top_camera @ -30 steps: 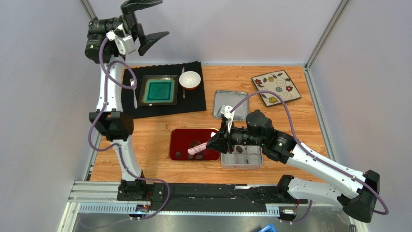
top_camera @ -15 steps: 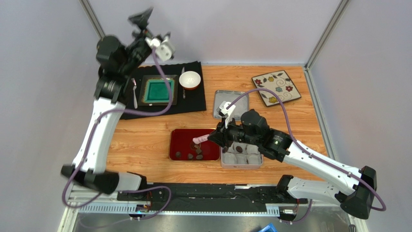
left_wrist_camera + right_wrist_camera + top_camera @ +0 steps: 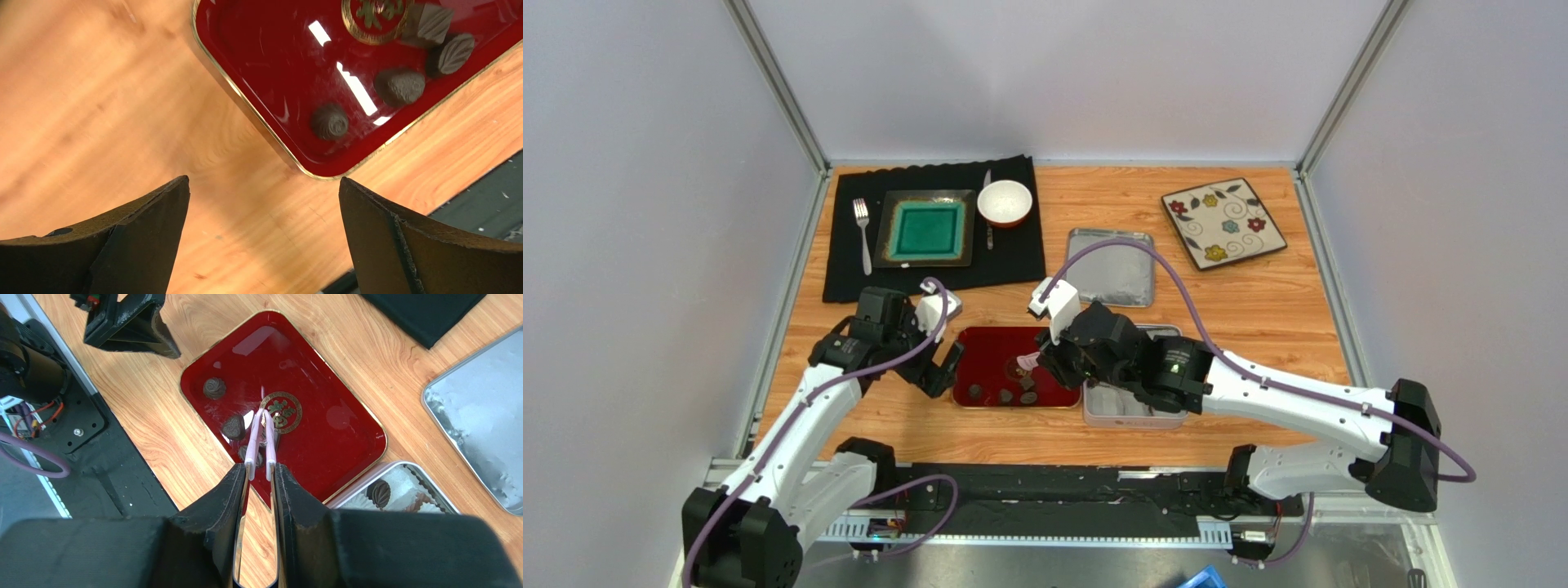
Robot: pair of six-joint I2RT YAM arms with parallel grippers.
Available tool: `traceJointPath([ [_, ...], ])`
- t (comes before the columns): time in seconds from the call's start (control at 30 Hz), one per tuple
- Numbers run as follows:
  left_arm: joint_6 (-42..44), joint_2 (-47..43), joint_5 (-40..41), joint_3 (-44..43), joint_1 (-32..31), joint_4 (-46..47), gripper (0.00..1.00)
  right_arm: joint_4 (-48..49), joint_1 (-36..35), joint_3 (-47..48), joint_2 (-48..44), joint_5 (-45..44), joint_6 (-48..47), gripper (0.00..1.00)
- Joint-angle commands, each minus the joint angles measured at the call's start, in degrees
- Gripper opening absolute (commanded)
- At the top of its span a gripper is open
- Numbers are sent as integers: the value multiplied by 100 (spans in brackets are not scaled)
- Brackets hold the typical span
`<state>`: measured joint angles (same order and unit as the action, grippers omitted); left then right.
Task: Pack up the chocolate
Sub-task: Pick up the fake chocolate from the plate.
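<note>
Your right gripper (image 3: 261, 471), nearly closed, pinches pink tweezers (image 3: 260, 435), likely so their slim tips can lift small pieces; the tips hang well above the gold emblem of the red tray (image 3: 331, 416), beside the tin (image 3: 402, 465). Your left gripper (image 3: 263, 182) gapes wide over the tabletop (image 3: 92, 92) beside the tray's edge, holding nothing.

A lab test cell: grey panel walls (image 3: 634, 184) enclose a wooden table (image 3: 1259, 306).

Overhead wide; wrists close; apparently share tray (image 3: 989, 353).
</note>
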<state>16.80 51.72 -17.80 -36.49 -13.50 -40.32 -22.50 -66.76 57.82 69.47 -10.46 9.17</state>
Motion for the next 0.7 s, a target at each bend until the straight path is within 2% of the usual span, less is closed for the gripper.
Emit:
traceJointPath([
  [0.0,-792,-207,84,54,66,111,99,79,-100,247,128,-484,76,0],
  [0.17,-661,-128,207,256,329,568,99,70,-118,326,286,-510,164,6],
  [0.27,-634,30,-20,370,619,726,99,79,-118,317,374,-492,226,11],
  [0.37,-643,224,-223,502,918,902,99,123,-118,344,497,-405,304,21],
  [0.53,-660,391,-513,704,1217,1087,97,193,-127,396,725,-387,340,31],
  [0.67,-625,417,-558,792,1227,1175,95,255,-127,458,866,-404,357,33],
])
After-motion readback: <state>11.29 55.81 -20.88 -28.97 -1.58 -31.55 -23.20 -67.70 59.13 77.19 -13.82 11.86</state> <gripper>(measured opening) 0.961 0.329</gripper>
